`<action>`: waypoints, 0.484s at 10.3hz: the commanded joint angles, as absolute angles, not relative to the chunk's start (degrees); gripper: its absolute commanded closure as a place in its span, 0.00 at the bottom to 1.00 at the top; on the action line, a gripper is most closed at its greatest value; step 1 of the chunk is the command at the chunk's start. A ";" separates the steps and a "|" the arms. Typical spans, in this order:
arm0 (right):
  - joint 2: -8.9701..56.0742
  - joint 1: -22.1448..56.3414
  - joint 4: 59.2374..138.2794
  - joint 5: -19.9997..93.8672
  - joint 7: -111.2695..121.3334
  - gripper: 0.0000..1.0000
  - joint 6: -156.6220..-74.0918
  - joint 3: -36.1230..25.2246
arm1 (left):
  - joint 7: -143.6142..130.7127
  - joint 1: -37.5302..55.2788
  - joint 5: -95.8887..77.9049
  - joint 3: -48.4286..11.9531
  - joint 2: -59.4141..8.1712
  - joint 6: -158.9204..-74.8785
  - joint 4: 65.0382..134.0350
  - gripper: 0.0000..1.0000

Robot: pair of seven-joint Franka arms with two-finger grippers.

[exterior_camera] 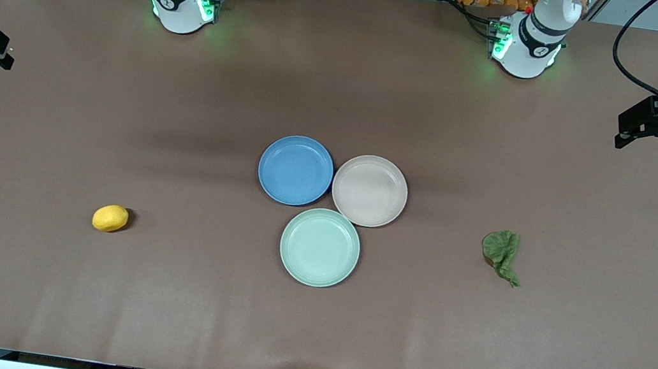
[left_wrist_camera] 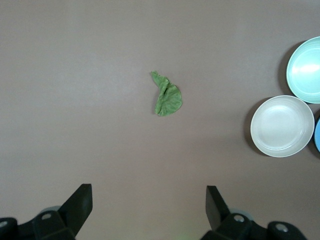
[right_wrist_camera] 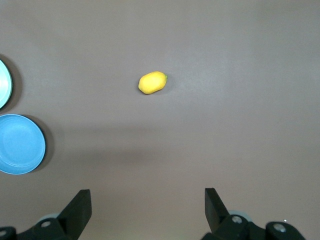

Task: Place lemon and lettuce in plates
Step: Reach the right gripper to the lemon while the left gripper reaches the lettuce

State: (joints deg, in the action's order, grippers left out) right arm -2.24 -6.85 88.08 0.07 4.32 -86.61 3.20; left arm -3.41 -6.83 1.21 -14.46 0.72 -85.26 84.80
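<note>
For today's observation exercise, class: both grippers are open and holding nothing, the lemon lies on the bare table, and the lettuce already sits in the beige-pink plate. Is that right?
One detail is wrong. The lettuce is not in the beige-pink plate; it lies on the bare table toward the left arm's end, as the front view shows. The rest stands: the left gripper and right gripper are open and holding nothing, and the lemon lies on the table.

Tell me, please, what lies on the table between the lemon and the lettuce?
The front view shows the blue, beige-pink and mint-green plates between the lemon and the lettuce; otherwise bare table.
</note>
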 commanded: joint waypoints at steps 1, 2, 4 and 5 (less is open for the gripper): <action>-1.93 -6.94 87.27 0.79 3.52 0.00 -85.87 3.43 | -2.64 -6.94 2.46 -14.50 0.97 -84.38 84.64 0.00; -1.85 -6.94 87.28 0.70 3.52 0.00 -85.96 3.43 | -2.81 -6.94 2.46 -14.50 0.79 -84.38 84.73 0.00; -1.85 -6.94 88.15 0.79 3.52 0.00 -86.57 3.43 | -2.81 -7.03 2.37 -14.50 -0.35 -84.38 85.51 0.00; -1.76 -6.94 88.50 0.70 3.60 0.00 -86.75 3.43 | -2.90 -6.86 2.46 -14.50 -2.61 -84.46 85.60 0.00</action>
State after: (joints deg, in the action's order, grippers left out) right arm -2.00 -6.85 88.26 0.09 4.32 -86.61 3.21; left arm -3.41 -6.83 1.21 -14.38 -0.20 -84.94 85.59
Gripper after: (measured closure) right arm 0.000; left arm 0.000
